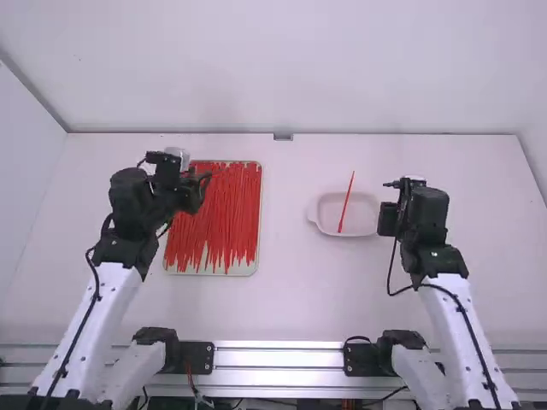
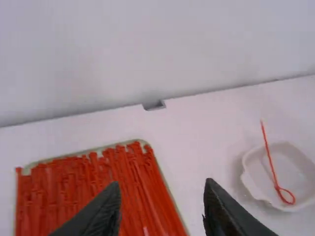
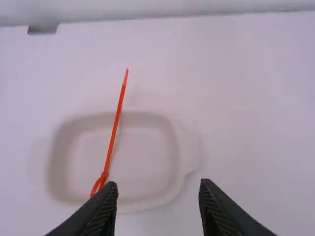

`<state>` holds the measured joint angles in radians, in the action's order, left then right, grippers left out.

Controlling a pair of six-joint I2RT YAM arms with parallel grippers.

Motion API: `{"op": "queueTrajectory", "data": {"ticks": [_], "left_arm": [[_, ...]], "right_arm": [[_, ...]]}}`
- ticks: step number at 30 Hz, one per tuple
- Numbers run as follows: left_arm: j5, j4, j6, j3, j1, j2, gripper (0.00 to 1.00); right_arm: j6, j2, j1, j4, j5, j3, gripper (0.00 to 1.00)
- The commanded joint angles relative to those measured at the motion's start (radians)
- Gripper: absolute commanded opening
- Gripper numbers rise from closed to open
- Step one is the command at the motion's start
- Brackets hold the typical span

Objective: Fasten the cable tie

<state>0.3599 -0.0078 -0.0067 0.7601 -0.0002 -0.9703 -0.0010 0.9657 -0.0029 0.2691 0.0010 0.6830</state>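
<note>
Black two-finger left gripper (image 2: 162, 199): jaws partly open, nothing between them, nothing touched. It hangs above the far left part of a flat pale-rimmed rectangular tray (image 1: 255, 270), which carries a dense layer of loose red plastic cable ties (image 1: 218, 213) lying roughly parallel, lengthwise towards the far edge of the table. In the left wrist view both fingers frame the right-hand portion of that layer.

Left arm: white links rise from the base at the near left. The black wrist is bent forward over the tray's left side.

Black two-finger right gripper (image 3: 157, 191): jaws likewise partly open and holding nothing. It is poised well above and to the right of a shallow white rectangular dish with small handles (image 1: 318, 219), right of centre on the white table (image 1: 291, 286) and well apart from the tray.

Right arm: it rises from the near right base, and its wrist sits just to the right of the dish.

Task item: one red cable tie already closed into a small loop (image 3: 114, 130). The loop rests inside the dish at its near side, well below the right gripper's fingers, with no contact. Its straight tail runs over the dish's far rim and points to the far wall.

Small grey bracket (image 1: 283, 136) on the table's far edge.
</note>
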Motion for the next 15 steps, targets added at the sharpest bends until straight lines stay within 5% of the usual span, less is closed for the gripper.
{"op": "queueTrajectory", "data": {"ticks": [1, 15], "left_arm": [[-0.109, 0.008, 0.007, -0.059, 0.000, 0.071, 0.36], [-0.360, 0.008, 0.007, -0.365, 0.000, 0.377, 0.06]], "right_arm": [[0.001, -0.065, 0.003, -0.040, -0.001, -0.063, 0.37], [0.001, -0.370, 0.003, -0.269, -0.001, -0.368, 0.06]]}}
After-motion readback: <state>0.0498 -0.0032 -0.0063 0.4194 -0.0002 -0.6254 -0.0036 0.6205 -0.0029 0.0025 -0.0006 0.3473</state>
